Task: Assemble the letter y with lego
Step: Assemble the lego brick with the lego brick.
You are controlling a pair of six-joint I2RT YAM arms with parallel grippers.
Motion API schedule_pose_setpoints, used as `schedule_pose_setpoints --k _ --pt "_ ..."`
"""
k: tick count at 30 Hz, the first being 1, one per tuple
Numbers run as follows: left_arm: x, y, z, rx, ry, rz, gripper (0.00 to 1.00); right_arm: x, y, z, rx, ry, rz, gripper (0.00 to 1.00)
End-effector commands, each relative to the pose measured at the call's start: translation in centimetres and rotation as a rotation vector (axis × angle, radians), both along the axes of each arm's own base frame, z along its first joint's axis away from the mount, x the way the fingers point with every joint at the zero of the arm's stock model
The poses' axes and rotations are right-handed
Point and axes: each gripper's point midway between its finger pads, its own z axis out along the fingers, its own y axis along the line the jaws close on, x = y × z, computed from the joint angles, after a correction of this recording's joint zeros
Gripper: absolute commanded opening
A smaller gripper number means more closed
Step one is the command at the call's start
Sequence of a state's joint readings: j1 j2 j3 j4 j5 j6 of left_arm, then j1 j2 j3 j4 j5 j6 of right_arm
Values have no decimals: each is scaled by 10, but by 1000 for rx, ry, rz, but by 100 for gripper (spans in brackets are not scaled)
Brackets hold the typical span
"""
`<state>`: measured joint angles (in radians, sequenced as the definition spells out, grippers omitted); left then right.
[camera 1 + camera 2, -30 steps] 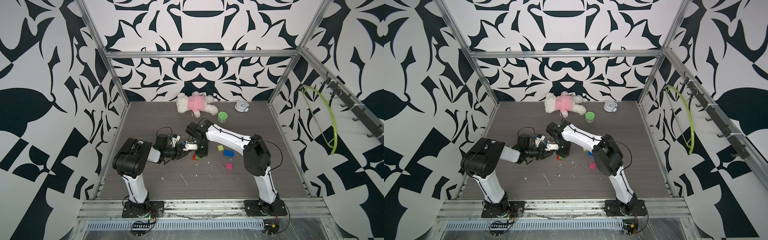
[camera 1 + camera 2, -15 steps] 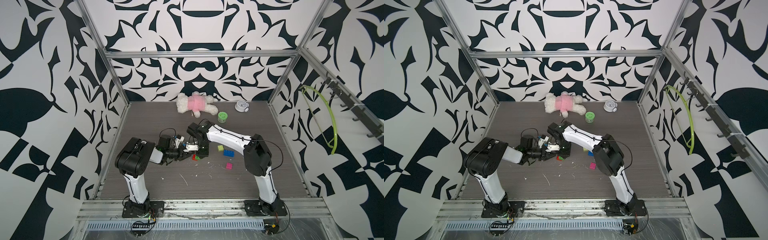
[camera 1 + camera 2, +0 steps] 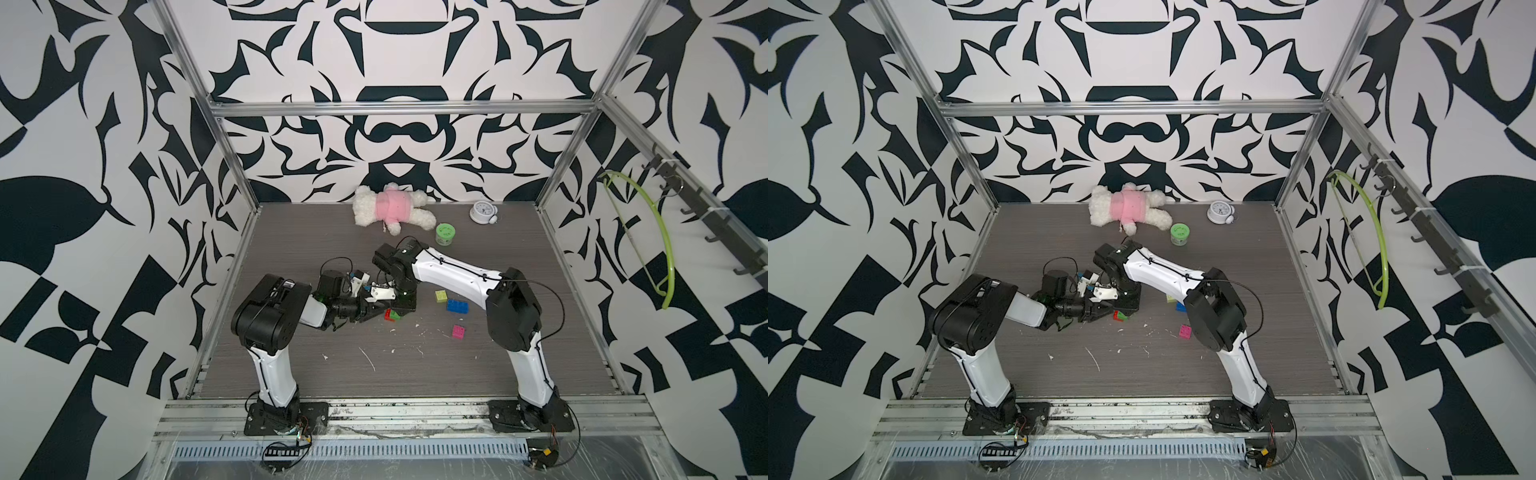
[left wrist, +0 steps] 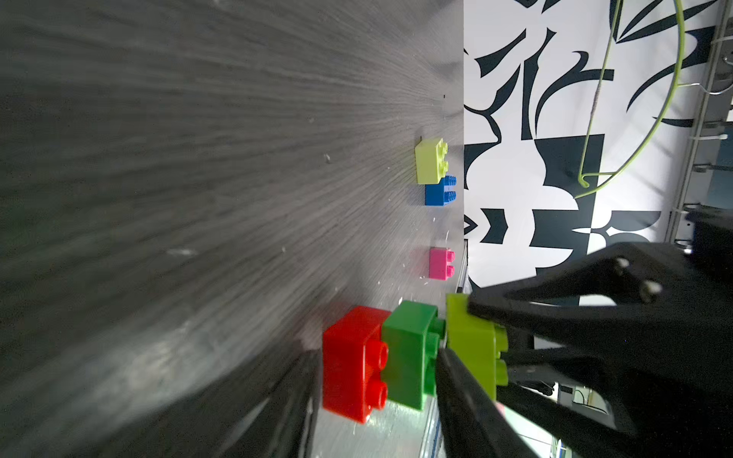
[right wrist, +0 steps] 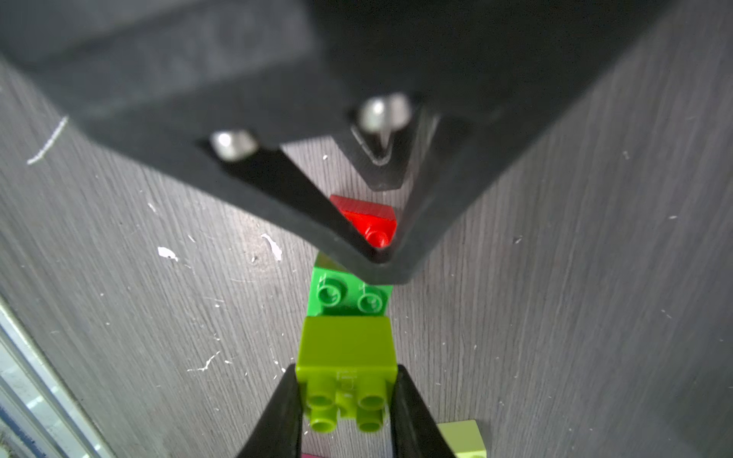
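A red lego brick and a green one are joined in a step on the table, in both top views. My left gripper lies on its side, shut on this pair from below and above. My right gripper points down, shut on a yellow-green brick that rests against the green brick's studs. Loose on the table lie another yellow-green brick, a blue one and a pink one. No letter y shape is in view.
At the back lie a plush toy, a green round jar and a small clock. A green hanger hangs on the right wall. White scraps dot the table in front of the bricks.
My left gripper has moved right, up to the red and green bricks, and its jaws have narrowed on them. The right arm has stayed in place with its brick.
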<state>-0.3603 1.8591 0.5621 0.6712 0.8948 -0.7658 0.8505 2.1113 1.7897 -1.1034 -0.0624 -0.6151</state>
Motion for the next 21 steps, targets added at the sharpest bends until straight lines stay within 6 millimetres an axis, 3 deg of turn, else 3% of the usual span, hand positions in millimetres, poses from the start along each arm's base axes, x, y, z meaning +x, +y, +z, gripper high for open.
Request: schedule_pose_setpoints --k 1,21 --pt "-22 12 -39 97 158 34 50 -1 -2 7 -14 14 -19 15" --pt "-26 14 -46 118 200 40 43 -2 -3 0 -43 25 -23 14"
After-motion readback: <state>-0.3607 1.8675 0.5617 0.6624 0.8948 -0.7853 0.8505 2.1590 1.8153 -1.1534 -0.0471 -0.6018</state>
